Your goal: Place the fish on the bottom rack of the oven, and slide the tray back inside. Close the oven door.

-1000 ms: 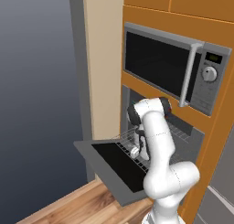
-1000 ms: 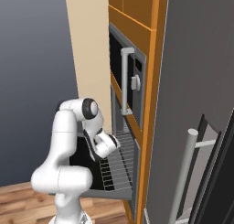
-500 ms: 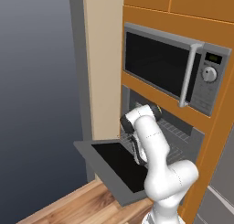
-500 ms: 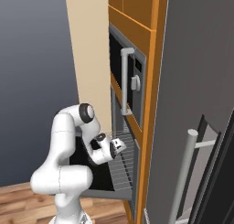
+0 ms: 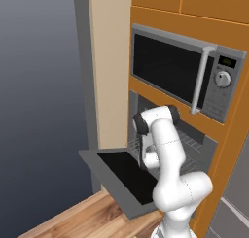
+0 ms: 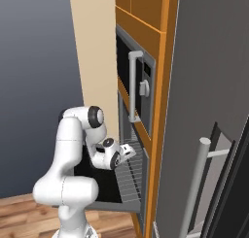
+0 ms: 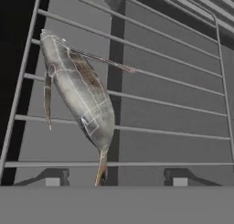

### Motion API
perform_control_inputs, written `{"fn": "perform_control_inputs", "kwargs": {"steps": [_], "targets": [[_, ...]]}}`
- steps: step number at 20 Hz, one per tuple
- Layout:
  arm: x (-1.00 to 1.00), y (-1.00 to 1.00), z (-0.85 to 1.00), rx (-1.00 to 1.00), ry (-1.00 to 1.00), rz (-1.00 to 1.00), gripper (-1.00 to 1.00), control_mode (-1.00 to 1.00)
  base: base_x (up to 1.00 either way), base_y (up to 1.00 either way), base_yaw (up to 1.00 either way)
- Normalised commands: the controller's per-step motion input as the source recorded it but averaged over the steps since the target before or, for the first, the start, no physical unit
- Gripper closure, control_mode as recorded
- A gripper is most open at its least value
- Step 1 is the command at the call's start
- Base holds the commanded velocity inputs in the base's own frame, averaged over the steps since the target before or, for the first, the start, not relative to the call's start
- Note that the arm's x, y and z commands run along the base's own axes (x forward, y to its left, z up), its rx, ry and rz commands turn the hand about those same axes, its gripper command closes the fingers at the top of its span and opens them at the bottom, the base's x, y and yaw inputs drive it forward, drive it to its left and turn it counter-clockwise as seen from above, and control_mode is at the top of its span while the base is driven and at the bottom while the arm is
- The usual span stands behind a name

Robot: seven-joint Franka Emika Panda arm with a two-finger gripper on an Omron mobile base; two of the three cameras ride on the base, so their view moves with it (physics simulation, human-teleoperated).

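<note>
Fish (image 7: 80, 93): lying on the bottom rack (image 7: 173, 104), its thin end between the fingertips (jaws spread, clasping nothing).
Right base view: oven door (image 6: 104, 203) down flat.

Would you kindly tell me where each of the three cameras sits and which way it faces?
Left base view: behind-left, facing the oven and its open oven door; white arm at lower right.
Right base view: behind-right, along the cabinet front; arm at lower left.
Hand view: on the hand, facing the fish on the bottom rack.
Both base views share door and microwave.

Rear flanking views; close hand view above rack (image 7: 160, 104)
</note>
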Motion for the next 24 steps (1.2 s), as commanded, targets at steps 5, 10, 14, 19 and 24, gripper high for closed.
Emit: {"fn": "perform_control_inputs", "kwargs": {"steps": [5, 10, 14, 19, 24], "targets": [[-0.20, 0.16, 0.62, 0.00, 0.06, 0.01, -1.00, -1.00, 0.00, 0.00, 0.00], [-0.28, 0.60, 0.41, -0.05, 0.06, 0.00, -1.00, -1.00, 0.00, 0.00, 0.00], [-0.42, 0.73, 0.20, -0.09, 0.00, 0.02, -1.00, -1.00, 0.00, 0.00, 0.00], [-0.16, 0.37, 0.30, -0.04, 0.00, 0.00, -1.00, -1.00, 0.00, 0.00, 0.00], [0.00, 0.00, 0.53, 0.00, 0.00, 0.00, -1.00, -1.00, 0.00, 0.00, 0.00]]}}
